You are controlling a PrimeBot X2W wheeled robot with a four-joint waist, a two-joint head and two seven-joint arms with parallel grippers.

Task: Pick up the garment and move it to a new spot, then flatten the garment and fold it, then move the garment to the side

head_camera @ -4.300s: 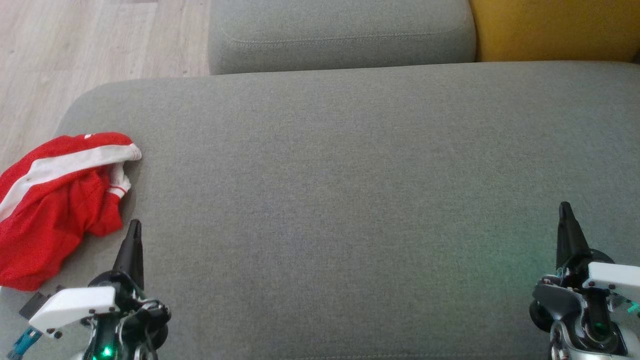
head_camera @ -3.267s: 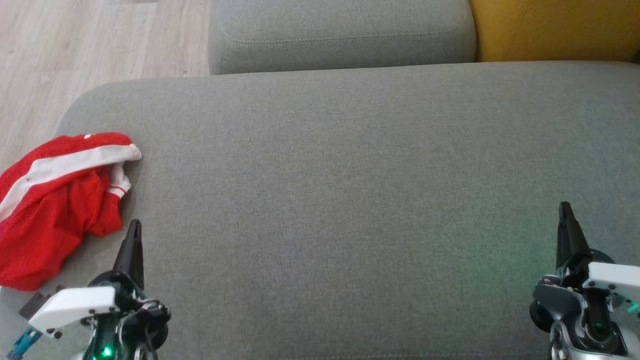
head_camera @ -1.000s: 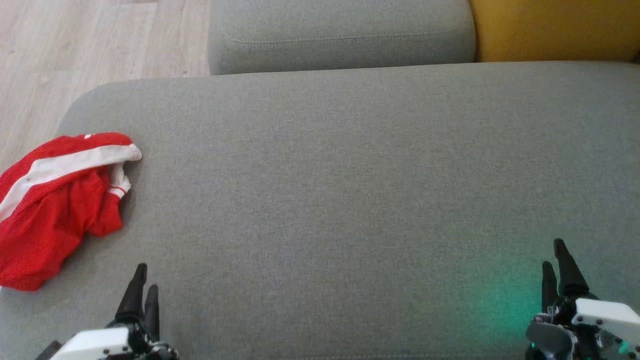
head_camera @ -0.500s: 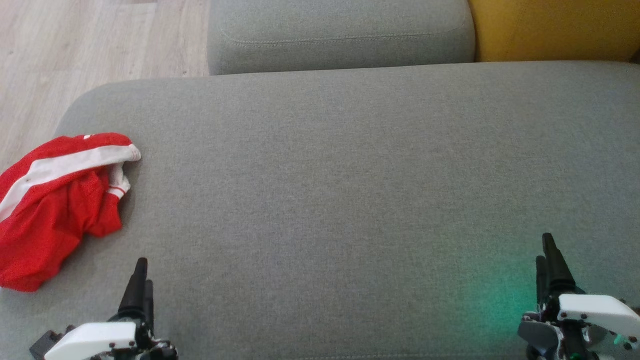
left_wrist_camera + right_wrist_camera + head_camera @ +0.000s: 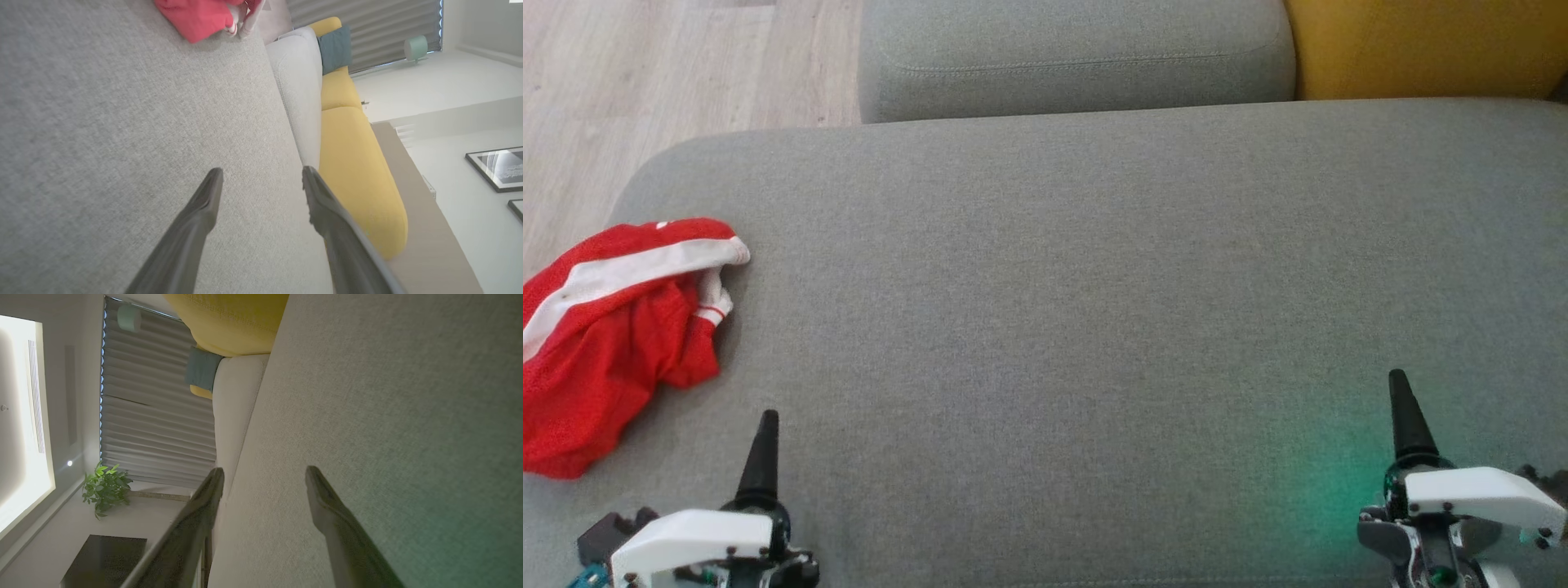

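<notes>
Your garment [image 5: 605, 359] lies crumpled at the cushion's [image 5: 1094, 286] left edge, ahead and left of your left gripper [image 5: 262, 171]. That and the right gripper [image 5: 264, 469] gape wide, holding nothing. Expect soft, fairly thick cloth; pinch the white-banded edge.

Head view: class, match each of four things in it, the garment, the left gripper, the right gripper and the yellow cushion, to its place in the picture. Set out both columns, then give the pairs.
Column one:
1 garment
2 left gripper
3 right gripper
4 yellow cushion

Column two:
A top right corner
B lower right, by the green glow
C crumpled at the left edge of the grey seat
D lower left, near the garment

Pairs: 1-C, 2-D, 3-B, 4-A.
</notes>
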